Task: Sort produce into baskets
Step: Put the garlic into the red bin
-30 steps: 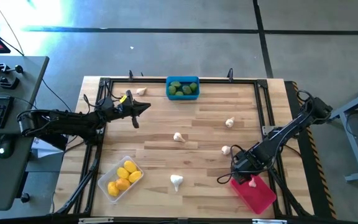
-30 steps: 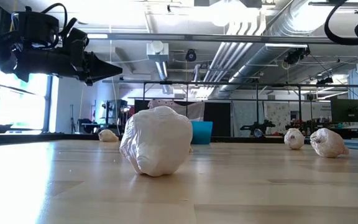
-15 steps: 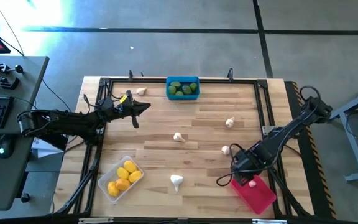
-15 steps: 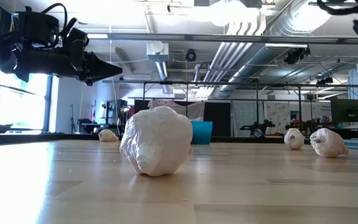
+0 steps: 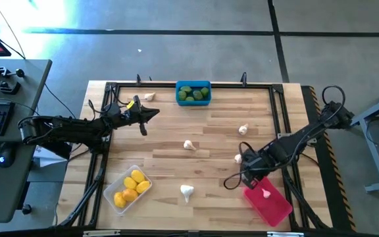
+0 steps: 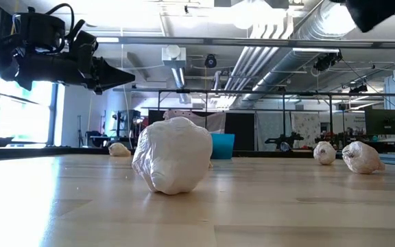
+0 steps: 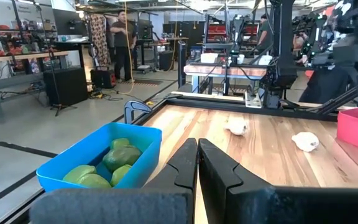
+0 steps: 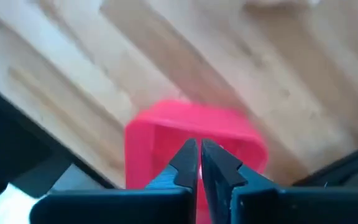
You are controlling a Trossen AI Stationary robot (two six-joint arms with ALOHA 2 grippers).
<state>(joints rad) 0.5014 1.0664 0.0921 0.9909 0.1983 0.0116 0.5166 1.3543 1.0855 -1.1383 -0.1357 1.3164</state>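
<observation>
My right gripper (image 8: 199,144) is shut and holds nothing. It points down above the near-right table (image 5: 247,178), over the left end of the red basket (image 5: 268,204), in which one garlic bulb (image 5: 266,193) lies. My left gripper (image 7: 197,142) is shut, level and holds nothing. It waits at the far left (image 5: 154,112). Loose garlic bulbs lie on the wood (image 5: 187,191), (image 5: 189,145), (image 5: 239,158). The blue basket (image 5: 193,93) holds green pieces. The clear basket (image 5: 129,188) holds yellow lemons.
More garlic bulbs lie at the right middle (image 5: 243,129) and the far left (image 5: 149,97). A black frame (image 5: 281,112) runs round the tabletop. In the low view, the nearest bulb (image 6: 173,154) looms large in front.
My right gripper has risen from just above the red basket and drifted toward the table's left and far side, rolling as it went. The garlic bulb stays lying in the red basket.
</observation>
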